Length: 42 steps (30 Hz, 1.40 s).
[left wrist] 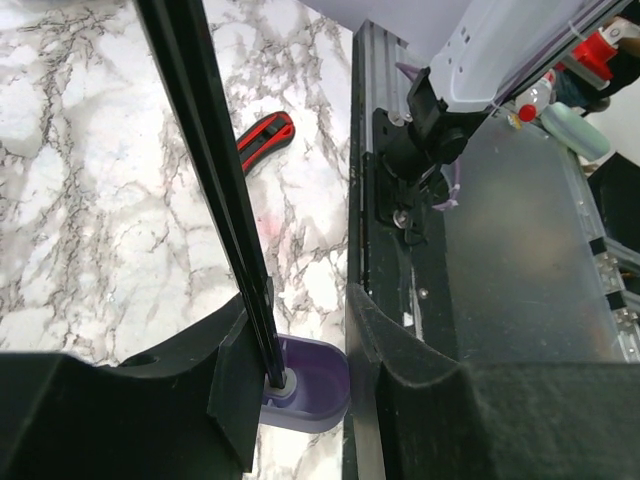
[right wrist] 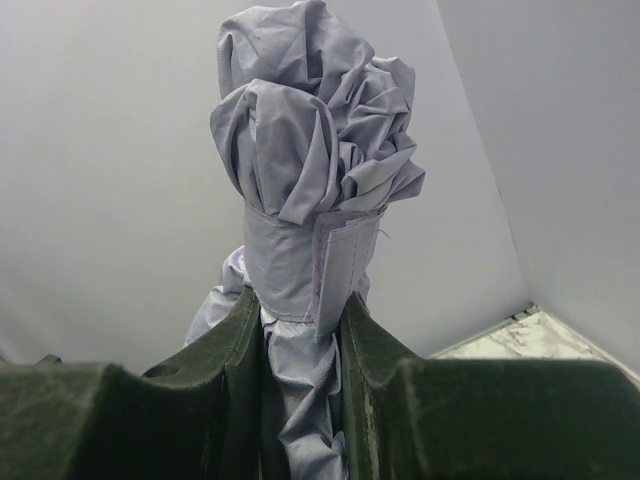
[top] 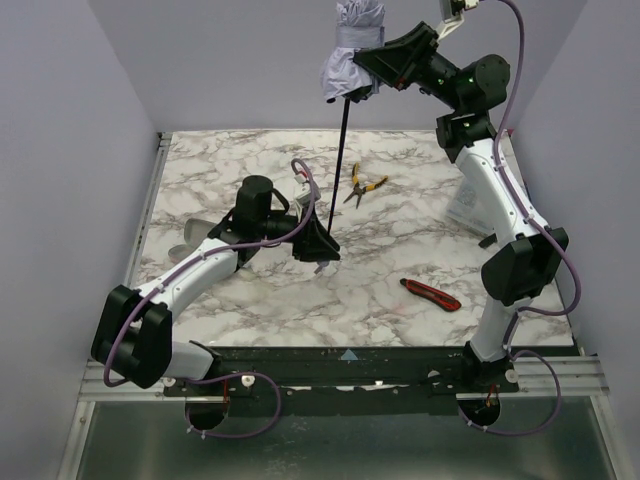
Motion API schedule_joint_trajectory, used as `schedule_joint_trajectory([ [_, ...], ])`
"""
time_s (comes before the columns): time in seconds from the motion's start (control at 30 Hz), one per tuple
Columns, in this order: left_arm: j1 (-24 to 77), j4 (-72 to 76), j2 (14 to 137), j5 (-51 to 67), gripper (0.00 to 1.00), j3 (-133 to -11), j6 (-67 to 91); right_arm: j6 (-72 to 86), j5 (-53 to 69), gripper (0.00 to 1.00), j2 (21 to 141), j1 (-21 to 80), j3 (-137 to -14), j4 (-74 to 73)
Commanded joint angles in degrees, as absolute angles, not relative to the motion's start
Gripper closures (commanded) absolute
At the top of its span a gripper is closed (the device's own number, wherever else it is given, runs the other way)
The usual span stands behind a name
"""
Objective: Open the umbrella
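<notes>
The umbrella stands upright, its canopy of pale lavender fabric bunched and still strapped shut, held high at the back. Its thin black shaft runs down to the small lavender handle. My right gripper is shut on the folded canopy just below the closure strap. My left gripper is shut on the handle low over the table, with the shaft rising between its fingers.
Yellow-handled pliers lie on the marble table behind the shaft. A red-and-black utility knife lies front right and shows in the left wrist view. A white object sits by the right arm. Grey walls enclose the table.
</notes>
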State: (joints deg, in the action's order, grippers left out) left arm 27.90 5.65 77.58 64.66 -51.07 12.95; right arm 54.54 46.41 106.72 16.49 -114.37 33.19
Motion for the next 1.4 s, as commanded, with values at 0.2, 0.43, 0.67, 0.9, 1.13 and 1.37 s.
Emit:
schedule_joint_trajectory([
  [0.2,30.69,-7.78,79.84,65.68,0.66,-41.94,4.40,46.10,22.01,1.00,104.11,14.24,-117.72,40.96],
  [0.43,31.00,-6.05,80.94,65.13,0.66,-39.03,5.35,44.47,17.44,1.00,104.50,14.24,-118.04,42.24],
  [0.67,30.85,-8.08,80.27,60.58,0.62,-45.41,5.98,46.48,25.92,1.00,103.02,14.19,-112.02,43.57],
  [0.9,29.91,-5.63,78.85,52.92,0.41,-57.08,12.31,51.51,36.04,0.99,97.02,15.45,-93.56,45.42],
  [1.13,26.90,-2.56,76.87,45.60,0.10,-64.89,15.68,50.99,43.80,0.99,93.99,15.80,-86.74,44.23],
  [1.37,16.34,-13.64,75.23,49.91,0.01,-72.11,7.17,47.79,52.50,0.99,92.47,15.83,-86.10,40.36],
])
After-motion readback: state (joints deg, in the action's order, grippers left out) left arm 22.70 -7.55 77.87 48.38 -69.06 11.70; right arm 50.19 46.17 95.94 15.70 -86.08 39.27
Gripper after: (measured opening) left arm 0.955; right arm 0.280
